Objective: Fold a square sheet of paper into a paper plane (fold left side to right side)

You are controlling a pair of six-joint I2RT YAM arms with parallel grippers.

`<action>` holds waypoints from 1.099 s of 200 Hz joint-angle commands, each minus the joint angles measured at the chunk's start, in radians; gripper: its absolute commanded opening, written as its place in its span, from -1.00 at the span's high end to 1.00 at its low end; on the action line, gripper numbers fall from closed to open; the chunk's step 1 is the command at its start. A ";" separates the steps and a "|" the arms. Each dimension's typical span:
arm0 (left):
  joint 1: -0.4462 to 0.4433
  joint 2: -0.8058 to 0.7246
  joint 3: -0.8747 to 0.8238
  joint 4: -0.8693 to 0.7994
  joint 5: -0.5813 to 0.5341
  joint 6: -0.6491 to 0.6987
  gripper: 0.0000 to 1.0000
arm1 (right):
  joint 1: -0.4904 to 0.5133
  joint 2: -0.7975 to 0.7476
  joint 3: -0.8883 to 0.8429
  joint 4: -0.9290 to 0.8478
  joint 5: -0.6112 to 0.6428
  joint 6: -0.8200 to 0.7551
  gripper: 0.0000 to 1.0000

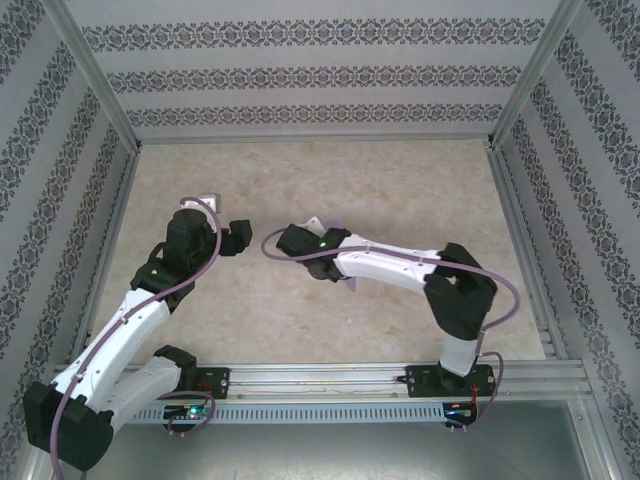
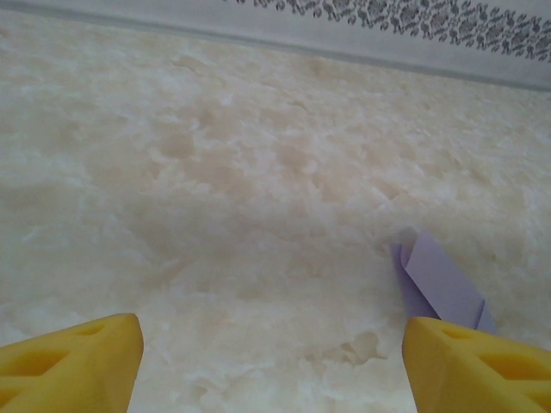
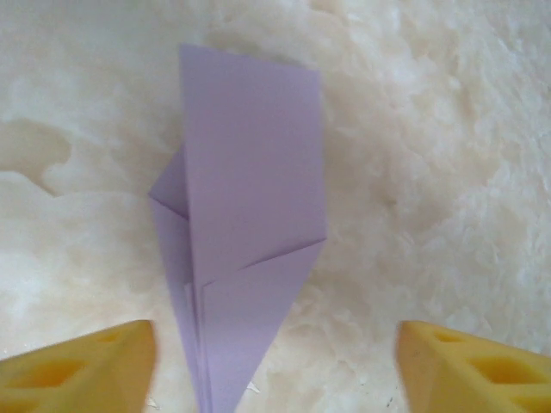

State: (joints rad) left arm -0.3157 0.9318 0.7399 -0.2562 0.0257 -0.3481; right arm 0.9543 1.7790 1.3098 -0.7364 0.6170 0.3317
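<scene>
The square sheet of paper lies on the table folded into a slim lavender paper plane [image 3: 250, 215], its sharp point toward the bottom of the right wrist view. My right gripper [image 3: 275, 370] hangs over it, open; the point lies between the yellow fingers [image 3: 82, 366], nearer the left one and touching neither. From above, the right gripper [image 1: 287, 241] covers most of the paper plane [image 1: 338, 222]. My left gripper [image 2: 271, 370] is open with nothing between its fingers, and the paper plane [image 2: 439, 280] lies just beyond its right fingertip [image 2: 473, 366]. Left gripper [image 1: 236, 236] faces the right one mid-table.
The marble-patterned tabletop [image 1: 330, 180] is fenced by patterned walls with metal frame posts [image 1: 95, 75] at the back and sides. A metal rail [image 1: 330, 380] runs along the near edge between the arm bases.
</scene>
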 commanded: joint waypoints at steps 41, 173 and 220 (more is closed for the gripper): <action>0.020 0.242 0.063 0.046 0.265 -0.113 -0.38 | -0.201 -0.330 -0.303 0.277 -0.339 0.109 -0.63; -0.181 0.820 0.150 0.560 0.602 -0.486 -0.08 | -0.779 -0.891 -0.905 0.712 -0.813 0.428 -0.97; -0.202 0.938 0.164 0.710 0.553 -0.610 -0.02 | -0.792 -0.902 -0.925 0.709 -0.825 0.432 -0.96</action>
State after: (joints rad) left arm -0.4988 1.8259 0.8799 0.3058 0.5945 -0.8581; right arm 0.1719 0.8795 0.4004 -0.0502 -0.1780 0.7467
